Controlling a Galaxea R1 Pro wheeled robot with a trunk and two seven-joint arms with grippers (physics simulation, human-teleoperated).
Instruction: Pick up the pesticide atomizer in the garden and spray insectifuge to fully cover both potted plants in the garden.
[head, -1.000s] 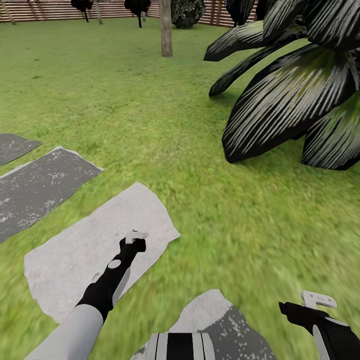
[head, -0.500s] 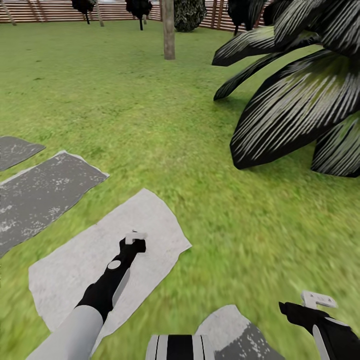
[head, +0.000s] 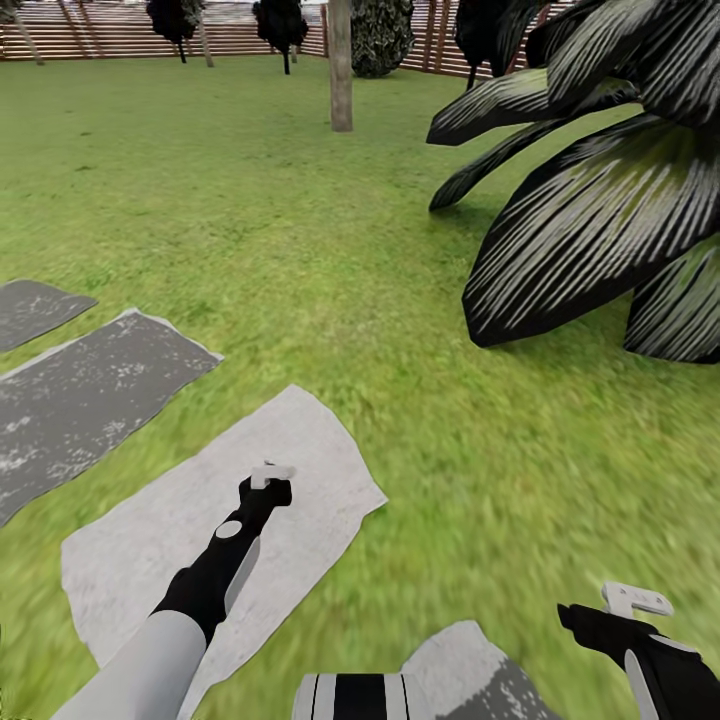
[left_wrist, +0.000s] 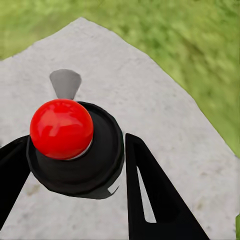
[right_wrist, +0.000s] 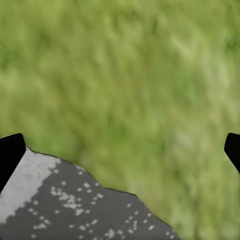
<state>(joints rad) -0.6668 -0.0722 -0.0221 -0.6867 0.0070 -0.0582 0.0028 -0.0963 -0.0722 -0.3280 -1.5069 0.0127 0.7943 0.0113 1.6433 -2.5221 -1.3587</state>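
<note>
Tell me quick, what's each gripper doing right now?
Left gripper: closed on a red-topped black round object.
Right gripper: open, nothing between its fingers.

Green lawn (head: 250, 250) carries pale and dark grey stepping stones (head: 300, 460) and a striped-leaf agave (head: 600, 230).

Flat, even daylight fills the garden, with no glare anywhere. The agave (head: 600, 220) lays a soft dark patch on the lawn (head: 250, 230) just beneath its leaves; the trunk (head: 341, 65) behind it throws hardly any shadow. Grass near the agave reads fairly crisp, while grass nearer the pale stone (head: 200, 540) smears into streaks (motion-like blur). In the left wrist view a red ball (left_wrist: 61, 128) carries small white highlights. The right wrist view's grass is wholly out of focus.
</note>
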